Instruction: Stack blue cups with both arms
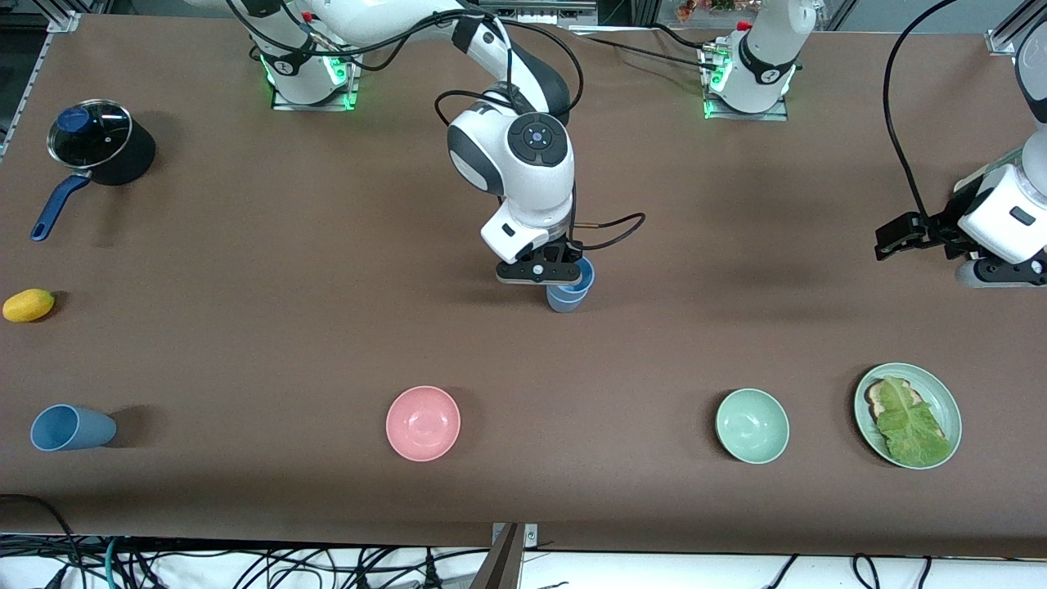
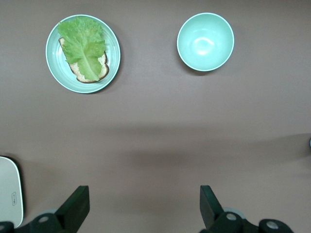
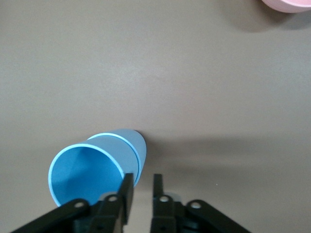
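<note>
We are holding our right claw [image 1: 546,272] narrowly parted beside the stacked blue cups [image 1: 569,286]; our left claw [image 2: 141,206] is waiting wide above the counter [image 1: 736,270].

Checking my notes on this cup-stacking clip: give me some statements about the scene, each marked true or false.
1. Two blue cups are nested mid-table under the right pincer. True.
2. A third blue cup stands upright. False: it lies on its side, toward the right arm's end.
3. The left pincer is open, holding nothing. True.
4. The plate holds fruit. False: bread and lettuce.
5. The pink bowl sits on the green bowl. False: they are apart.
</note>
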You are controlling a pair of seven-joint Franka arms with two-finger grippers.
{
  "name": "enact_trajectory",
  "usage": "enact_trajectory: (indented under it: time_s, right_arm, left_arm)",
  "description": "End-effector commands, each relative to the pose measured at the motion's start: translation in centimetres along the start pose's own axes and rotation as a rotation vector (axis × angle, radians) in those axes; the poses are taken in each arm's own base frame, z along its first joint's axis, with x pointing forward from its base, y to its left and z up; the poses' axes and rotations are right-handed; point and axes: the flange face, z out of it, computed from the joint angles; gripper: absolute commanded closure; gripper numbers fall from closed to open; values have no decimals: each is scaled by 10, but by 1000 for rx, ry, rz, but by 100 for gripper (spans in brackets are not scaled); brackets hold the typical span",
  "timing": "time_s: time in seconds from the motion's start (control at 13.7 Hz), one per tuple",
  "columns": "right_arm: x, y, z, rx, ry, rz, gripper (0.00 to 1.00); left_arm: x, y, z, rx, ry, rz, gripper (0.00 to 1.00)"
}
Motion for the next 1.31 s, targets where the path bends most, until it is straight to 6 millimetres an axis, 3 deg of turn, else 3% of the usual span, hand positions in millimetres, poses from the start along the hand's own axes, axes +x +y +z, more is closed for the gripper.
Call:
enact_trajectory:
  time_s: [0.0, 0.15, 0.29, 0.44, 0.51, 0.66, 0.95, 1.24]
  right_arm:
    - [5, 0, -8, 11, 17, -9, 29]
    - [7, 3, -13, 8, 19, -5, 0]
    - [14, 10, -21, 8, 25, 6, 0]
    - [30, 30, -37, -5, 14, 40, 0]
    - [41, 48, -54, -26, -1, 51, 0]
    - [62, 87, -69, -72, -50, 14, 0]
    - [109, 181, -115, -70, -141, -83, 0]
    - [136, 286, -185, -79, -126, -154, 0]
  left_arm:
    - [-3, -4, -3, 10, -1, 11, 0]
    - [-2, -4, -5, 9, 4, 6, 0]
    - [-3, -3, -3, 8, -2, 4, 0]
    - [-3, -4, -3, 8, -4, 1, 0]
    - [-3, -3, -3, 8, -4, 3, 0]
    - [-3, 1, -5, 8, -1, 9, 0]
    - [-5, -2, -3, 7, -18, 4, 0]
    - [-5, 0, -3, 7, -16, 5, 0]
